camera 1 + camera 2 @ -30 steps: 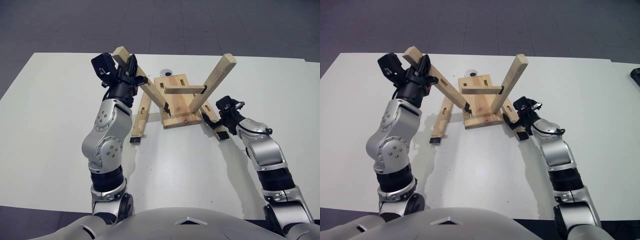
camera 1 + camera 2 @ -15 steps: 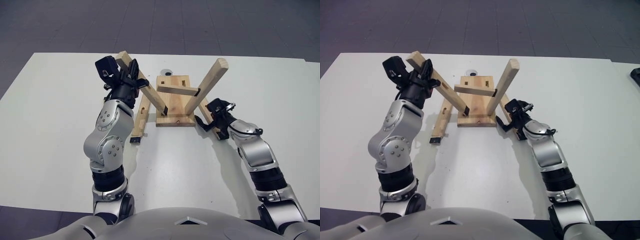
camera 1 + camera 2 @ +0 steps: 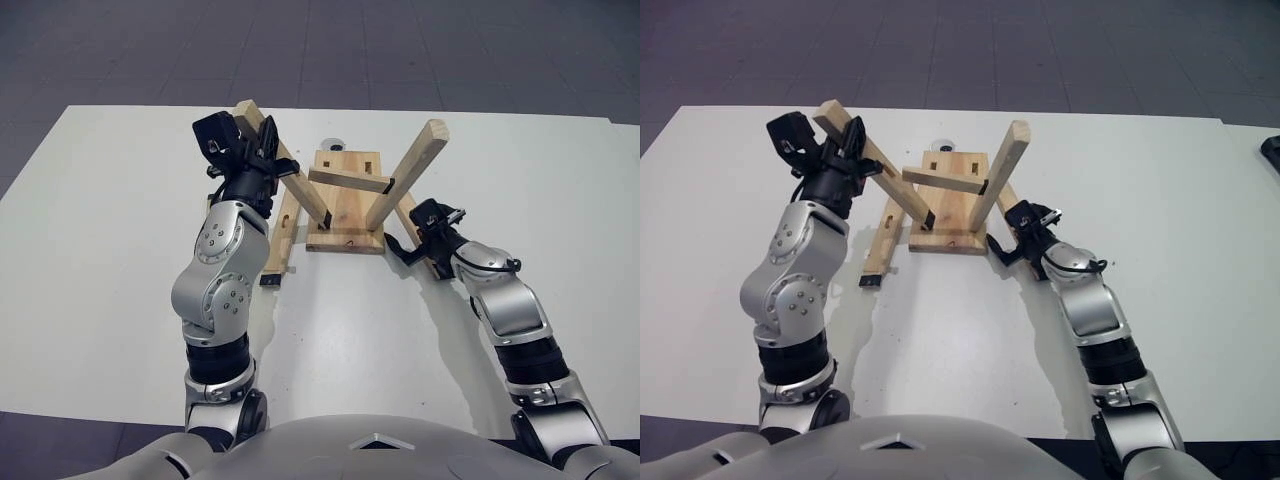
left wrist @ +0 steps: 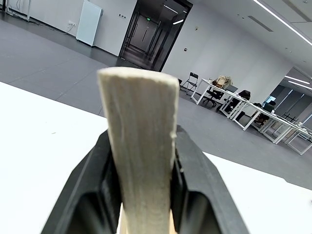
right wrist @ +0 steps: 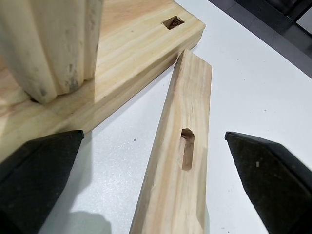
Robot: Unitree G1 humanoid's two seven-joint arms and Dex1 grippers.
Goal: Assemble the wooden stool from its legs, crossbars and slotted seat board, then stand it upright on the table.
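The slotted seat board (image 3: 345, 212) lies flat on the white table (image 3: 110, 230). Two legs rise from it, with a crossbar (image 3: 350, 180) fixed to the right one only. My left gripper (image 3: 262, 152) is shut on the upper part of the left leg (image 3: 300, 185), and its black fingers (image 4: 192, 175) press both sides of that leg (image 4: 139, 131). The right leg (image 3: 412, 170) leans outward. My right gripper (image 3: 420, 232) is open beside the board's right edge, straddling a loose leg (image 5: 180, 161) that lies flat with a slot in it. Another loose leg (image 3: 280, 235) lies to the left of the board.
A round grommet hole (image 3: 333, 143) sits in the table just behind the board. A dark object (image 3: 1272, 148) shows at the far right edge. The table has free room in front of the board and out to both sides.
The seat board with its two legs and crossbar has slid a little to the left. My right gripper has followed it leftward along the loose leg. The left gripper kept its hold.
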